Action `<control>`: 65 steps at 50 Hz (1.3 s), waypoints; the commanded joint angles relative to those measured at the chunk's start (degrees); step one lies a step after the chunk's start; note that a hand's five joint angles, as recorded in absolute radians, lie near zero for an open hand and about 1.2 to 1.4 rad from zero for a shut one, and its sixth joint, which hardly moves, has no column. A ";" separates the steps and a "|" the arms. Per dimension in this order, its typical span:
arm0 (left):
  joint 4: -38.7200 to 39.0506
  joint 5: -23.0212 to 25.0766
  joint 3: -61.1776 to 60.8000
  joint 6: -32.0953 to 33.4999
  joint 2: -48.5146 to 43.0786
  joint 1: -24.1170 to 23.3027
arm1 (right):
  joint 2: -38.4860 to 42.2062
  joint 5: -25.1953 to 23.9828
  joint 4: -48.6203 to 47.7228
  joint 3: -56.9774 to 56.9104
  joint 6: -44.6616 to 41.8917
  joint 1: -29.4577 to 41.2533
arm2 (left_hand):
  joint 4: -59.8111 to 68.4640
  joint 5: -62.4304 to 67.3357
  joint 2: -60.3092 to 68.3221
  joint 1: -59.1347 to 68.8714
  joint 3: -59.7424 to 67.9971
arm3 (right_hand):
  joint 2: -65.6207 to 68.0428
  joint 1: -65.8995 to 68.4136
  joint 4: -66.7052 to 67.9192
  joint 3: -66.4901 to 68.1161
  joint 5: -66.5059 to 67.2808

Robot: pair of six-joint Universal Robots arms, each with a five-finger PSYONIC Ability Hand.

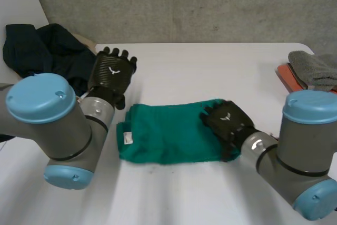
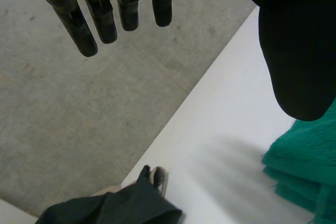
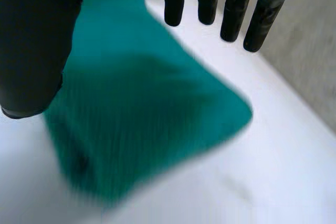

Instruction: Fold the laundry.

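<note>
A green cloth point(image 1: 168, 133) lies folded into a rough rectangle in the middle of the white table point(image 1: 210, 67), a small white label near its left end. My right hand point(image 1: 226, 122) hovers over the cloth's right end. In the right wrist view this hand point(image 3: 233, 14) has straight fingers and its thumb spread apart, with the green cloth point(image 3: 142, 124) below the palm and nothing pinched. My left hand point(image 1: 111, 75) is raised just beyond the cloth's left end, off the fabric. Its fingers point(image 2: 102, 19) are straight, and the green cloth point(image 2: 304, 171) lies beside its thumb.
A heap of dark garments point(image 1: 47, 51) sits at the table's back left corner, close to my left hand; the dark garments point(image 2: 115, 208) lie at the table edge. A grey folded cloth point(image 1: 316, 69) rests on a red flat thing point(image 1: 287, 77) at the right edge.
</note>
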 commanded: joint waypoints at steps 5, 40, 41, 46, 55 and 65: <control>-0.17 -0.51 -0.58 0.08 -0.63 -1.53 | 6.30 9.19 -1.08 -4.82 -12.66 -4.25 | 0.19 0.33 0.03 0.20 -0.36 | 67.12 67.78 66.56 67.84 66.26; -0.87 -1.74 -1.81 -11.17 6.23 1.82 | -1.52 1.40 -3.48 -11.78 19.76 10.17 | 1.54 1.68 1.38 1.55 0.98 | -2.88 -2.22 -3.44 -2.16 -3.74; -0.87 -1.74 -1.81 -11.17 6.22 1.81 | -1.79 1.48 -1.20 -12.13 21.25 9.38 | 1.54 1.68 1.38 1.55 0.98 | -2.88 -2.22 -3.44 -2.16 -3.74; -4.11 -2.61 5.12 -13.19 -1.14 -6.08 | 1.36 1.75 8.75 -16.78 23.73 7.79 | 1.71 1.84 1.55 1.72 1.15 | -2.88 -2.22 -3.44 -2.16 -3.74; -12.29 -14.30 10.41 -18.11 -11.26 -9.61 | 13.13 1.75 13.67 -27.93 24.52 8.23 | 2.04 2.18 1.88 2.05 1.49 | -2.88 -2.22 -3.44 -2.16 -3.74; -19.15 -13.61 9.71 -18.20 -16.10 -9.44 | 22.55 6.31 17.63 -34.54 20.75 10.60 | 1.20 1.34 1.04 1.21 0.65 | -2.88 -2.22 -3.44 -2.16 -3.74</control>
